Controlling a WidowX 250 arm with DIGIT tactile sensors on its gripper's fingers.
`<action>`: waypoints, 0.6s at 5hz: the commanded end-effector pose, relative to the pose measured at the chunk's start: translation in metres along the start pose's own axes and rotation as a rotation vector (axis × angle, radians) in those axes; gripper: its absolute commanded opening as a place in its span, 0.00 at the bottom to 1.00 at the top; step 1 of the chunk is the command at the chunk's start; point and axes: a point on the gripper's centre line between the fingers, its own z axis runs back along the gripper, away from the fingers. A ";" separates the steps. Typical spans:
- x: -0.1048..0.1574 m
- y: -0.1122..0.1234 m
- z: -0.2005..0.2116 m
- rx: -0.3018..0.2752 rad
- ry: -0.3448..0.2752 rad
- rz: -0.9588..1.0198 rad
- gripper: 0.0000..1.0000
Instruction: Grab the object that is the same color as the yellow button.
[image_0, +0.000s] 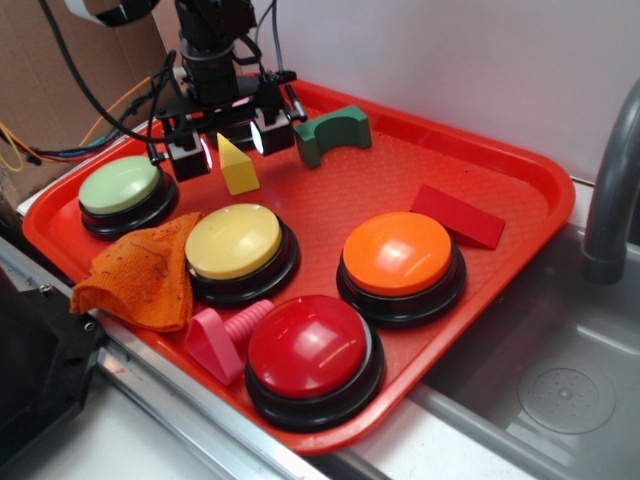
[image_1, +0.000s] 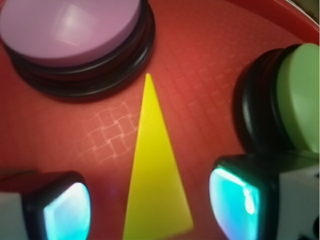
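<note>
The yellow wedge block (image_0: 238, 167) stands on the red tray (image_0: 330, 200) near its back left. In the wrist view the wedge (image_1: 154, 175) lies between my two fingers with a gap on each side. My gripper (image_0: 229, 147) is open and straddles the wedge, low over the tray; it shows in the wrist view too (image_1: 150, 207). The yellow button (image_0: 235, 243) with its black base sits just in front of the wedge; the pale purple button in the wrist view is another one.
A light green button (image_0: 122, 186) sits left of the gripper. An orange button (image_0: 400, 255), a red button (image_0: 312, 350), a green arch block (image_0: 333, 133), a red wedge (image_0: 458, 216), an orange cloth (image_0: 140, 272) and a pink toy (image_0: 225, 337) share the tray. A sink (image_0: 560, 380) lies right.
</note>
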 end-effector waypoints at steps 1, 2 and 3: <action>0.002 0.002 -0.005 -0.025 0.002 -0.045 0.65; 0.001 -0.001 -0.005 -0.041 0.029 -0.117 0.00; 0.002 -0.001 0.002 -0.057 0.046 -0.153 0.00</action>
